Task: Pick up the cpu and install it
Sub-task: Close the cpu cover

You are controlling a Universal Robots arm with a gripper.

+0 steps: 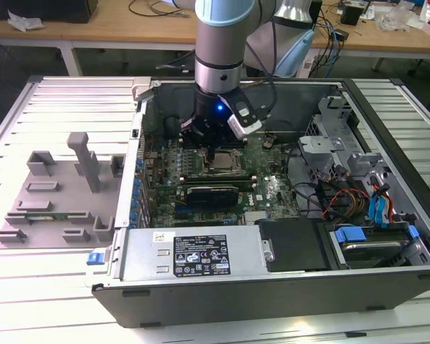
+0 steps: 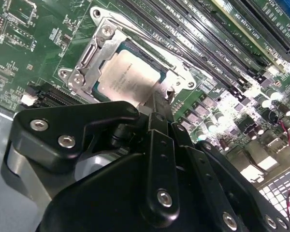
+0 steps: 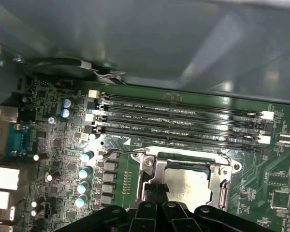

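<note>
The cpu [image 1: 221, 163], a square chip with a shiny silver-grey top, lies flat inside the metal-edged socket frame [image 2: 82, 67] on the green motherboard in the open computer case. Both wrist views show it in the socket, cpu [image 2: 128, 77] and cpu [image 3: 191, 186]. My gripper [image 1: 211, 152] hangs straight down over it. The black fingers are shut together, with nothing between them. In both wrist views the gripper [image 2: 157, 99] tip is at one edge of the chip; the gripper [image 3: 156, 191] covers that edge of the cpu.
A grey moulded holder [image 1: 64, 193] with upright blocks lies outside the case at the exterior view's left. Long memory slots [image 3: 183, 121] run beside the socket. Capacitors [image 3: 84, 174] stand near it. Drive bays and cables [image 1: 373, 208] crowd the exterior view's right; a power supply box [image 1: 201, 261] lines the front.
</note>
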